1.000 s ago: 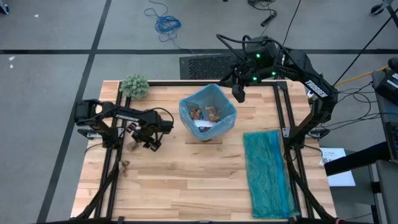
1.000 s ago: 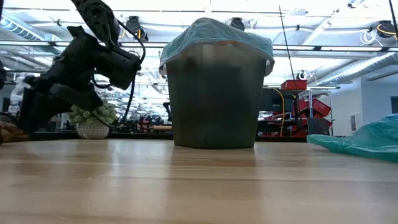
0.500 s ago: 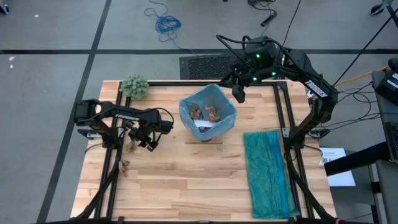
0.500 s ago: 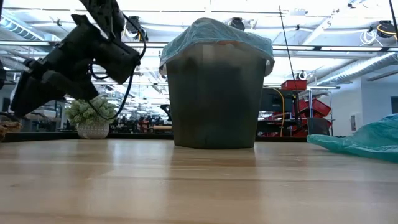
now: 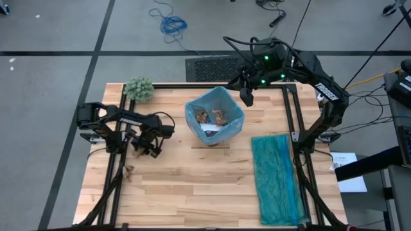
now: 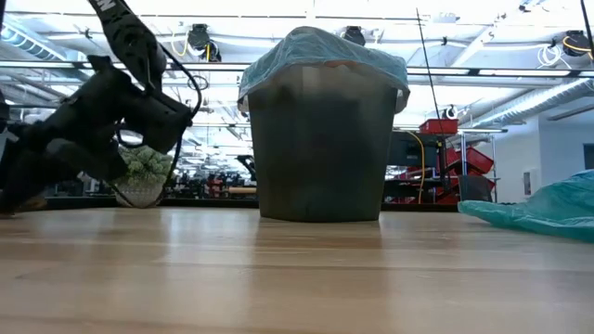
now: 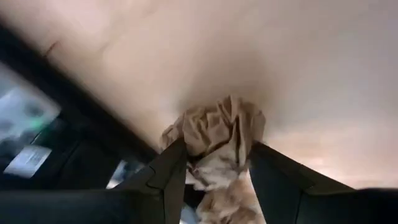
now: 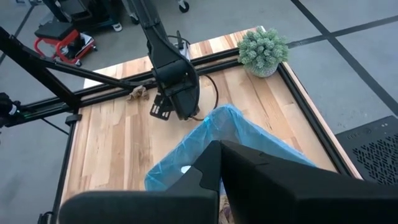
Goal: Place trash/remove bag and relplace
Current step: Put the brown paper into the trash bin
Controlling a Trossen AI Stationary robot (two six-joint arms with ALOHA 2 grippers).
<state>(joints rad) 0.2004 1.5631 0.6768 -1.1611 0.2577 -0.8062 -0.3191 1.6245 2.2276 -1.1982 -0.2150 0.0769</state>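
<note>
Left wrist view: left end effector (image 7: 214, 171) closing on brown paper wad (image 7: 214, 134), fingers either side, low over desk. High view: left end effector (image 5: 142, 146) has pulled back toward desk's left edge since half second ago; likely pickup in progress, drop into bin next. Second brown scrap (image 5: 129, 170) lies near left rail. Blue-lined bin (image 5: 214, 116) mid-desk holds trash. Right end effector (image 5: 246, 96) hovers beside bin's far rim; gripper shut, nothing visible in it. Teal bag (image 5: 276, 178) flat at right. Wooden desk (image 5: 192, 179); potted plant (image 5: 139, 88) in corner; workshop beyond.
</note>
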